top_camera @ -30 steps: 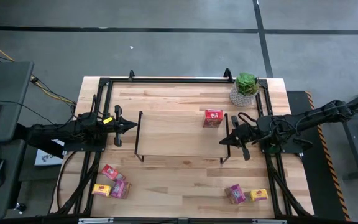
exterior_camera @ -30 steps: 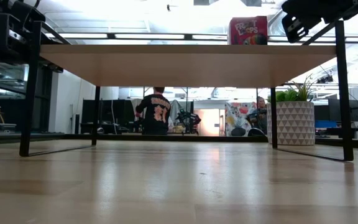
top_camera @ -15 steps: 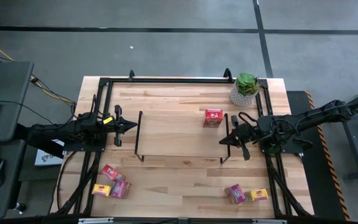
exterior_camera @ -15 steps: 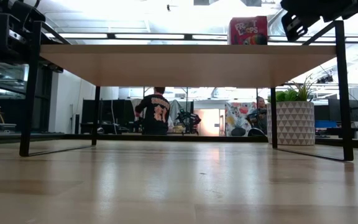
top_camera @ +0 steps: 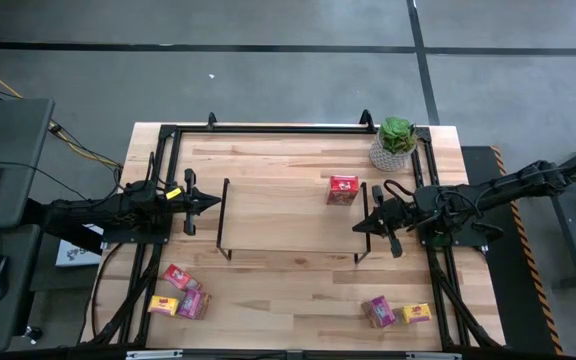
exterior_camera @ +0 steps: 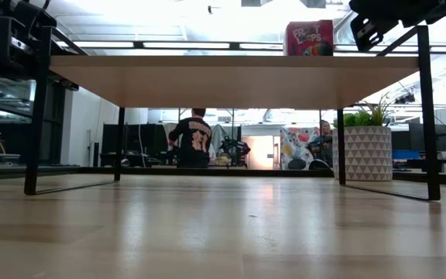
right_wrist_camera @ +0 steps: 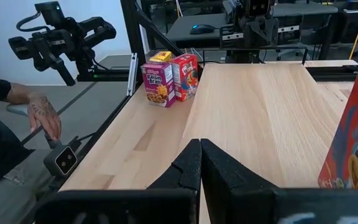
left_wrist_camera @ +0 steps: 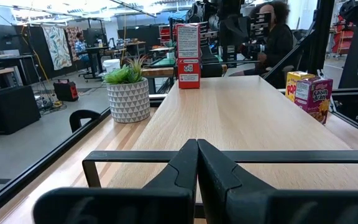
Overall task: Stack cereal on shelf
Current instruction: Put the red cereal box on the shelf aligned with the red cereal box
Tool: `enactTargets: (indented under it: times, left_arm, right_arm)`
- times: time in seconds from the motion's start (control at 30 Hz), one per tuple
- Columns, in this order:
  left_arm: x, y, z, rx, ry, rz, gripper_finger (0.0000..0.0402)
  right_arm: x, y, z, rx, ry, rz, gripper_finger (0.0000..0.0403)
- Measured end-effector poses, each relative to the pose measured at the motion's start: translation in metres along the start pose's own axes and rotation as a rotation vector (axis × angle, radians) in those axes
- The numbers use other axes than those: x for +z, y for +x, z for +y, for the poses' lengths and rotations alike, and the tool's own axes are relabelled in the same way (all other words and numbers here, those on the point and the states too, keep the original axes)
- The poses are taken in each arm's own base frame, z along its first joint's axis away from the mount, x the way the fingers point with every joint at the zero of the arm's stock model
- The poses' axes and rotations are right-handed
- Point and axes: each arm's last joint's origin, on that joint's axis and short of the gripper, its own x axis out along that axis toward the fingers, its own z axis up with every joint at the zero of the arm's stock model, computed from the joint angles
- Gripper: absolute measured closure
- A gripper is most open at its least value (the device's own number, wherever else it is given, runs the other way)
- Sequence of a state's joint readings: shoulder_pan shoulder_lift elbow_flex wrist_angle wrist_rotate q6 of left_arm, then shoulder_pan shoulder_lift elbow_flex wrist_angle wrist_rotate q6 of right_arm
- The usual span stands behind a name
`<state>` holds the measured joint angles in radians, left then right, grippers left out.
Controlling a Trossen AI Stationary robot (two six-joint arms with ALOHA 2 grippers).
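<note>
I hold both arms level at the two short ends of the shelf [top_camera: 288, 215], fingers pressed together and empty, so the board between them lies open from above.

Nearest, along the table's [top_camera: 298, 300] front edge, five cereal boxes wait on the tabletop: a red box [top_camera: 175, 275], a yellow box [top_camera: 163, 306] and a pink box [top_camera: 193, 303] bunched toward the front-left corner, and a second pink box [top_camera: 379, 312] touching a second yellow box [top_camera: 416, 313] toward the front-right corner. Each cluster sits on its own arm's side, presumably for that arm to fetch.

Midway, the left gripper [top_camera: 211, 203] hangs just off the shelf's left edge, the right gripper [top_camera: 359, 228] at its right edge.

Farther back, one red cereal box [top_camera: 343, 189] stands upright near the shelf's rear-right corner, leaving most of the board bare for the rest. I judge one of six placed.

Beyond it, the potted plant [top_camera: 394, 142] crowds the table's rear-right corner, close to the right arm's path.
</note>
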<state>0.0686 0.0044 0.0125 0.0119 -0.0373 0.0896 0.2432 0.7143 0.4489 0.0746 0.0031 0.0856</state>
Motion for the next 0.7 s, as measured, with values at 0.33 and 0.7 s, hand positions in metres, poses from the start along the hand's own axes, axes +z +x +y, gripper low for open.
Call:
enactTargets:
  times: [0.33, 0.7]
  left_arm:
    - [0.0001, 0.0000, 0.0000, 0.000, 0.000, 0.000, 0.0398]
    - [0.0000, 0.0000, 0.0000, 0.000, 0.000, 0.000, 0.0398]
  right_arm:
    - [0.0018, 0.0000, 0.0001, 0.001, -0.022, -0.021, 0.0403]
    - [0.0070, -0.0002, 0.0006, 0.004, -0.053, -0.077, 0.0403]
